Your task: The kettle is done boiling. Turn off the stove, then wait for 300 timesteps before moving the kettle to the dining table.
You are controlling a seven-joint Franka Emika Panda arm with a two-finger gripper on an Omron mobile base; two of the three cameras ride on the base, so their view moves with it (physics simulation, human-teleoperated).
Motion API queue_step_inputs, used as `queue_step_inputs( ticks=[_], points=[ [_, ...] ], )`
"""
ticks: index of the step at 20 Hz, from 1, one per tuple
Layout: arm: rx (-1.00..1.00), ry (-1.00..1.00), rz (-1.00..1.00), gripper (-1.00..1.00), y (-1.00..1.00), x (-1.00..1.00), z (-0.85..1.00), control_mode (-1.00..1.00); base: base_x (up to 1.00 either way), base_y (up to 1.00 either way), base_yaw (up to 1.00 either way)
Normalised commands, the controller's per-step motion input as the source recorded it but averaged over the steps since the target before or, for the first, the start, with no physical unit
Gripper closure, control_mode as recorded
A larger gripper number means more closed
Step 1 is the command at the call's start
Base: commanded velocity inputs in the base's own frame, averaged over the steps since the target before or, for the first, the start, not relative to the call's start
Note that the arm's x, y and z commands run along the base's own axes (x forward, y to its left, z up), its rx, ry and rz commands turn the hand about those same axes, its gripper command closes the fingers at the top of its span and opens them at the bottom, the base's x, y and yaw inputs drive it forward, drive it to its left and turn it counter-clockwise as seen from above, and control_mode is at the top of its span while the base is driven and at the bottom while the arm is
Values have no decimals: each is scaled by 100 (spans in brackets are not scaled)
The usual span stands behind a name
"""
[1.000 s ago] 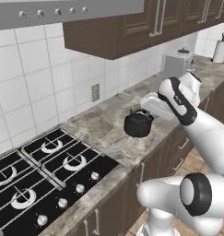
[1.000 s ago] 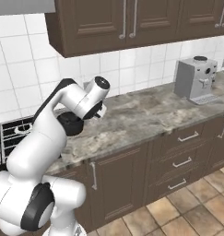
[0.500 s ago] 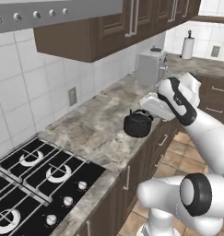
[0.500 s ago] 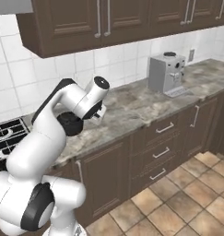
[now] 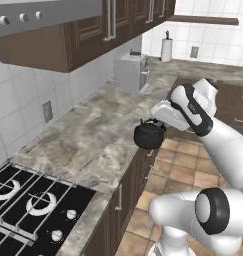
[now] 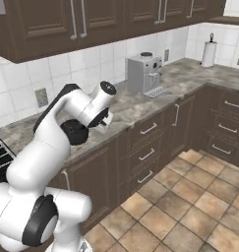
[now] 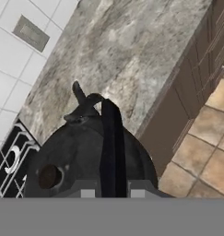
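Turning to the right, the base has carried both base cameras with it: the stove (image 5: 30, 207) now sits at the lower left edge of the left base view, and a grey coffee machine (image 6: 144, 75) has shifted left. Relative to the arm, the kettle (image 5: 148, 134) has not shifted; it hangs above the marble counter (image 5: 93, 135) at its front edge, lid on, contents hidden. Its arched handle is clenched in the gripper (image 7: 112, 192), jaws closed on it. Beside the counter's edge, tiled floor (image 6: 190, 197) lies open between the brown cabinets
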Motion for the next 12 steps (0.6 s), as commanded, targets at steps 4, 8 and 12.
queue_step_inputs(
  ticks=[4, 8, 12],
  points=[
    [0, 0, 0, 100, 0, 0, 0, 100, 4, -44, -35],
    [0, 0, 0, 100, 0, 0, 0, 100, 19, -46, -34],
    [0, 0, 0, 100, 0, 0, 0, 100, 29, -45, -33]
  ],
)
